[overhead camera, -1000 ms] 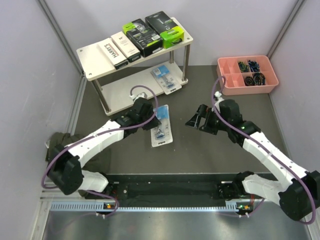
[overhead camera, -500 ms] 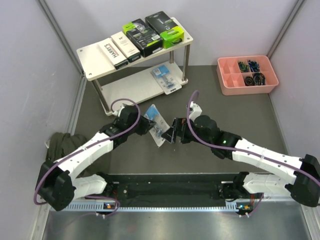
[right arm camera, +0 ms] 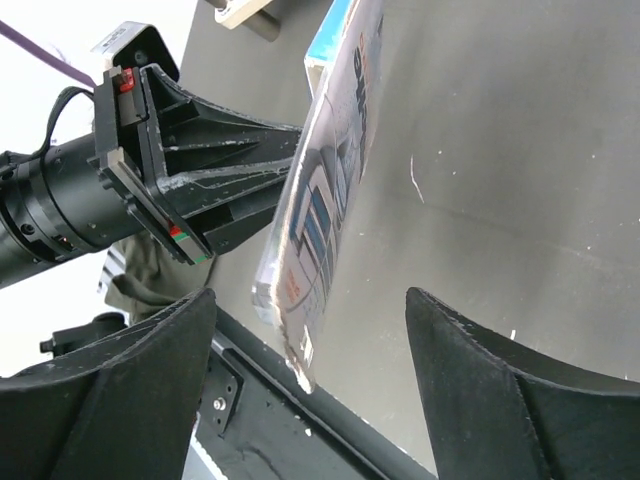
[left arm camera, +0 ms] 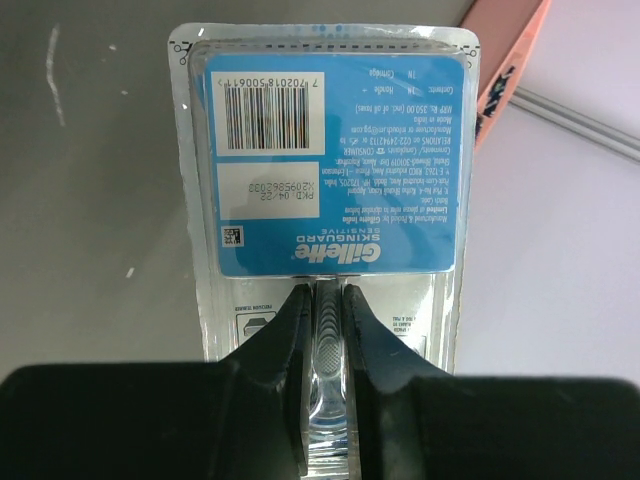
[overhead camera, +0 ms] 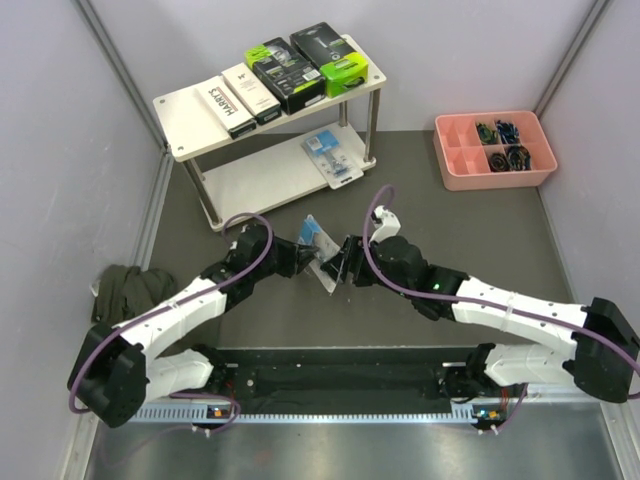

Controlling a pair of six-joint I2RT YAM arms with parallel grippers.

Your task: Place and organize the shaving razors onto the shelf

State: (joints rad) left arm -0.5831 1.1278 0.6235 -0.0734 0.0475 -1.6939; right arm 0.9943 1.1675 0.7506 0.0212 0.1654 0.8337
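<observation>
My left gripper (overhead camera: pixel 300 255) is shut on a clear blister razor pack with a blue card (overhead camera: pixel 322 250). It holds the pack on edge, off the dark table. In the left wrist view the fingers (left arm camera: pixel 290 320) pinch the razor handle just below the blue card (left arm camera: pixel 330 160). My right gripper (overhead camera: pixel 345 262) is open, with its jaws either side of the pack's lower end (right arm camera: pixel 325 230), and neither jaw touches it. On the shelf (overhead camera: pixel 185 115) the top board carries two white boxes (overhead camera: pixel 240 98) and two black-and-green packs (overhead camera: pixel 305 65). Another blue blister pack (overhead camera: pixel 332 157) lies on the lower board.
A pink compartment tray (overhead camera: pixel 450 170) with small dark items stands at the back right. A dark cloth (overhead camera: pixel 125 285) lies by the left wall. The shelf's metal posts (overhead camera: pixel 372 120) stand just behind the two grippers. Grey walls close in both sides.
The left gripper turned the blister pack on edge. The right arm swung left to it, and its jaws have narrowed around the pack.
</observation>
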